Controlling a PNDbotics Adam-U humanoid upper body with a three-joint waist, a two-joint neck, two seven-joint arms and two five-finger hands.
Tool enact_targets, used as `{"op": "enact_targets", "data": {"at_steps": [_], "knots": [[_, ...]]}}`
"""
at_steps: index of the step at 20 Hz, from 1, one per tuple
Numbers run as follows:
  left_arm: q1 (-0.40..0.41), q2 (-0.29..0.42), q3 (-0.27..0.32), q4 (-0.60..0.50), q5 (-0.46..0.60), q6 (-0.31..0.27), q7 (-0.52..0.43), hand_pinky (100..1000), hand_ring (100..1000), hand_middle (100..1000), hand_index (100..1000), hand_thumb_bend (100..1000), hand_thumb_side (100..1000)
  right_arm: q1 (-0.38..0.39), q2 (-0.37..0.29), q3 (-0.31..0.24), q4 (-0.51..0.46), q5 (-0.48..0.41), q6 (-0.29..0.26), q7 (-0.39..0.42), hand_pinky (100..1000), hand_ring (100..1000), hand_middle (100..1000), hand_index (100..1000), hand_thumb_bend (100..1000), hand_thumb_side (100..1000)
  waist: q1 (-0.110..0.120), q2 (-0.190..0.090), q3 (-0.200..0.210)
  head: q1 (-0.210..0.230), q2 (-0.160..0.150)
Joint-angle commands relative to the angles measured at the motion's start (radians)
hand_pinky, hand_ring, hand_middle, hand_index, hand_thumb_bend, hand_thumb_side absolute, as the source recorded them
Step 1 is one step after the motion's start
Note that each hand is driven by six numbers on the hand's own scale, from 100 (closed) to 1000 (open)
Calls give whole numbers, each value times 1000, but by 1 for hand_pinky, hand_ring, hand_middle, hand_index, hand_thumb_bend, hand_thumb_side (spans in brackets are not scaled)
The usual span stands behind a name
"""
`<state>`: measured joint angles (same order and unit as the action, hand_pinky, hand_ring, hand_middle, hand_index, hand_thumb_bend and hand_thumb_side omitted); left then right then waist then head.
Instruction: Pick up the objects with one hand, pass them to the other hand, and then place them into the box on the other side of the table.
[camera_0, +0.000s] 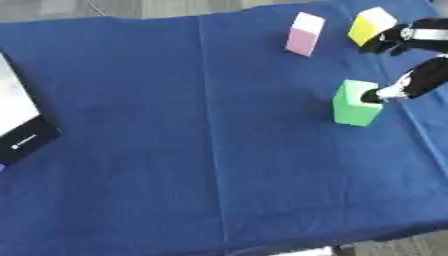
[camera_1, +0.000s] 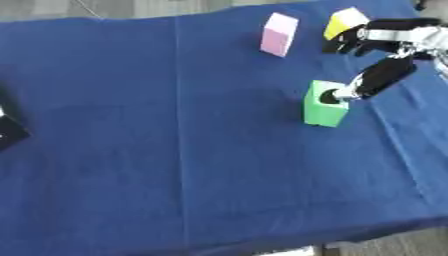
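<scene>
Blue tablecloth (camera_0: 175, 150) covering the work surface, with the green block (camera_1: 324, 111) as landmark. The right hand (camera_1: 385, 42) enters from the right edge, spread over the block: its thumb (camera_1: 372, 80) rests on the block's top face, while the fingers (camera_1: 354, 40) curl near the yellow block (camera_1: 343, 22), which lies beyond the green one. The pink block (camera_1: 278, 34) stands beyond and to the left of the green block. The box (camera_0: 19, 120), white inside with a black rim, sits far left of it at the table edge.
</scene>
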<state>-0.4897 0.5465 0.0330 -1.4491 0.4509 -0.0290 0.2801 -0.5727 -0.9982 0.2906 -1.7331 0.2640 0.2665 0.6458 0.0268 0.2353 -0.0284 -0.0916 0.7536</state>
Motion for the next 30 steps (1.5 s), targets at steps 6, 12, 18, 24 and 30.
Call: {"op": "enact_targets", "data": {"at_steps": [6,12,18,24,30], "knots": [[-2,27,4,-18,4,-1,-2,773,723,759,892,617,645,-32,9,16,62,83,-37,19,914,929,887,896,553,329,-7,-3,3,-10,1],[1,25,4,-17,5,-1,-2,773,723,760,891,616,646,-47,33,28,111,137,-58,30,915,928,889,898,558,327,-6,-1,4,-14,1],[2,24,4,-18,5,-1,-2,774,724,761,891,614,647,-52,48,39,162,185,-75,36,917,929,893,899,560,325,-5,2,6,-20,3],[3,21,3,-18,5,0,-3,775,725,761,891,613,648,-59,60,46,208,207,-93,46,918,927,894,899,558,322,-3,5,8,-26,4],[1,20,2,-19,5,0,-4,775,725,762,891,611,649,-66,77,55,247,231,-106,54,918,922,894,899,557,324,0,8,11,-31,3]]}}
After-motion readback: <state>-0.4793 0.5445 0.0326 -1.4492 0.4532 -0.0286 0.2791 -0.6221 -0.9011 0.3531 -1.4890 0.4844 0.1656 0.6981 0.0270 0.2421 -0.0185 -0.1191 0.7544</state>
